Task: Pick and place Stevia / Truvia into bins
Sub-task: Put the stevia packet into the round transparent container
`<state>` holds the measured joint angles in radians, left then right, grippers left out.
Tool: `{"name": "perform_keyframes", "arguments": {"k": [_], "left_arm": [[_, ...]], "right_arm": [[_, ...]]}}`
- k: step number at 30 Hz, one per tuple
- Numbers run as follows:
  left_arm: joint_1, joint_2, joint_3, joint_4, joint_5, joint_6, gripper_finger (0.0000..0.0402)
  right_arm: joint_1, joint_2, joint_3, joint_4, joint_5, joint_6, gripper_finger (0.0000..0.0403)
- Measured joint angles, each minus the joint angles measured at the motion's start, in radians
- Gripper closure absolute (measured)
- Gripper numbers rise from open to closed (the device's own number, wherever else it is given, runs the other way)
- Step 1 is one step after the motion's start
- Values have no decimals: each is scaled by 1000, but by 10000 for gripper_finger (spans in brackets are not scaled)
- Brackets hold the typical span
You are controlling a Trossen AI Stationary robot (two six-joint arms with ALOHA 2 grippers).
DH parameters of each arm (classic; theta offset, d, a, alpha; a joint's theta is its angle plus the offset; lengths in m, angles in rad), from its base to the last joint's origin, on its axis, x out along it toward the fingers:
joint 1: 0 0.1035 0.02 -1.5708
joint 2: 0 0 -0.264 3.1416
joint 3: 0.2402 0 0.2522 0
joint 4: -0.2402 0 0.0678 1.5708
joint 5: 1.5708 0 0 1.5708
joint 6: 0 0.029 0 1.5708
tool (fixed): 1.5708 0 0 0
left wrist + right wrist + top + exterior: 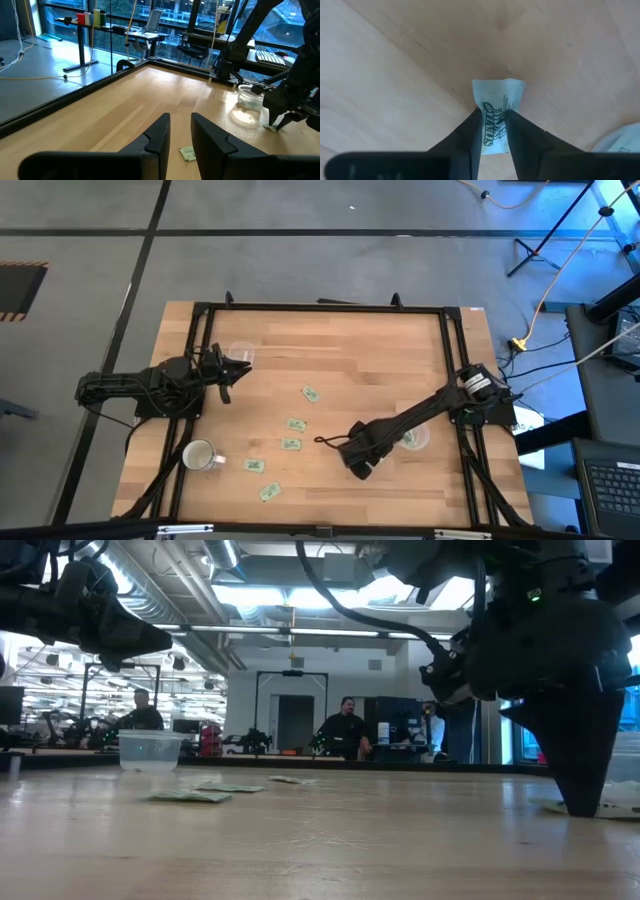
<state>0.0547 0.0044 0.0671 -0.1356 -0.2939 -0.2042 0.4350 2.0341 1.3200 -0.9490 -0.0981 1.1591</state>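
The desk (pixel 350 350) carries everything. The right end effector (pixel 493 131) is lowered near the desk's front edge, part open around a sachet (pixel 497 107) lying on the wood just beside a clear cup (pixel 414 439). The left end effector (pixel 181 136) is held released near another cup (pixel 240 353) by the left edge.

Six sachets (pixel 309 393), two bins (pixel 240 353), one mug (pixel 199 456)

High view: I look straight down on the whole desk (pixel 350 350) from far up.
Low view: I sit at desk height, facing the room.
Left wrist view: I look across the desk to a clear cup (pixel 249 96).
Right wrist view: very close, looking down on a sachet (pixel 498 116).
Shared: the cup, also in the high view (pixel 413 440).
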Motion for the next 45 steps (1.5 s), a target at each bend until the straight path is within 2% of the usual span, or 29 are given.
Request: {"name": "perform_keyframes", "arguments": {"k": [6,16,33,38,45], "left_arm": [[0,0,0,0,0,0,329],[0,0,0,0,0,0,329],[0,0,0,0,0,0,329],[0,0,0,0,0,-1,329],[0,0,0,0,0,0,329]], "right_arm": [[3,11,90,-134,72,-37,313],[2,4,204,-313,76,-42,313],[0,3,58,-176,69,-10,312],[-4,-4,9,-96,46,-11,312],[-28,-11,-56,-21,-48,-25,312]]}}
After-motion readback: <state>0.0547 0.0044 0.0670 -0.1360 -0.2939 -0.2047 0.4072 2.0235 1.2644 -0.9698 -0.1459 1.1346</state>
